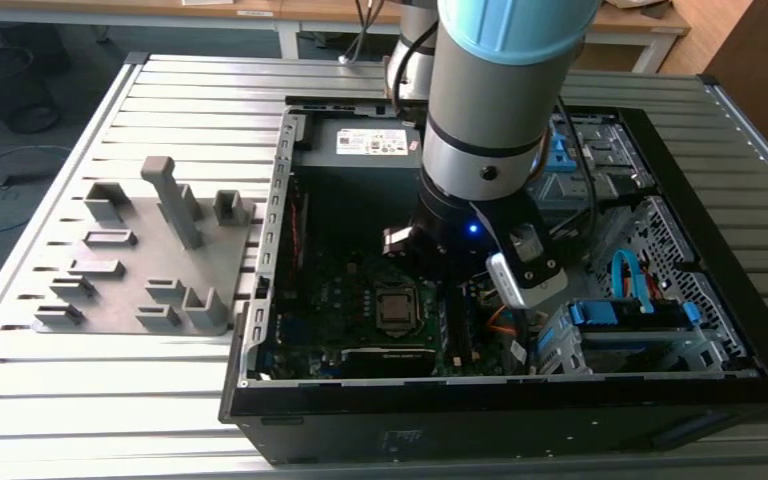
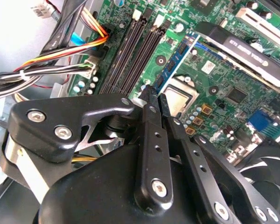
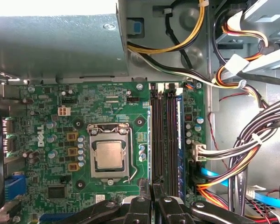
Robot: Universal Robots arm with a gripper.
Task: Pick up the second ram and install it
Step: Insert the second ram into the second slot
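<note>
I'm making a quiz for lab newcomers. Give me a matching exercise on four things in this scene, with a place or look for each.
Things:
1. gripper
2. grey holder tray
3. processor socket
4. memory slots

Descriptions:
A. silver square on the green board
B. long, dark and parallel, between the socket and the cable bundles
C. on the slatted table, outside the computer case
D. over the board, inside the open case

Pairs: 1-D, 2-C, 3-A, 4-B
</note>
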